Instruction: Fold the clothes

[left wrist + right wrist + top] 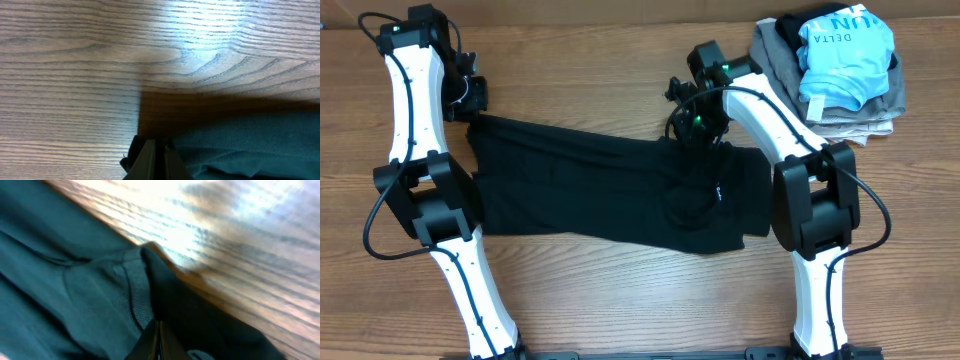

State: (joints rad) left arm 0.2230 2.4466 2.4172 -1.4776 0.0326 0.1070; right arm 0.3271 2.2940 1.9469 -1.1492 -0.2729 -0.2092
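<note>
The black garment [610, 190] lies spread and wrinkled across the middle of the table, with a small white logo near its right side. My left gripper [470, 112] is at its upper left corner, shut on the fabric; in the left wrist view the fingers [156, 150] pinch the cloth edge [240, 145] just above the wood. My right gripper [702, 128] is at the garment's upper right edge, shut on a fold of it; the right wrist view shows the closed fingers [158, 330] in the dark fabric [75, 295].
A stack of folded garments [790, 60] sits at the back right, with a light blue "DELTA" shirt [845, 50] on top. Bare wooden table [620, 300] lies in front of the black garment and at the back middle.
</note>
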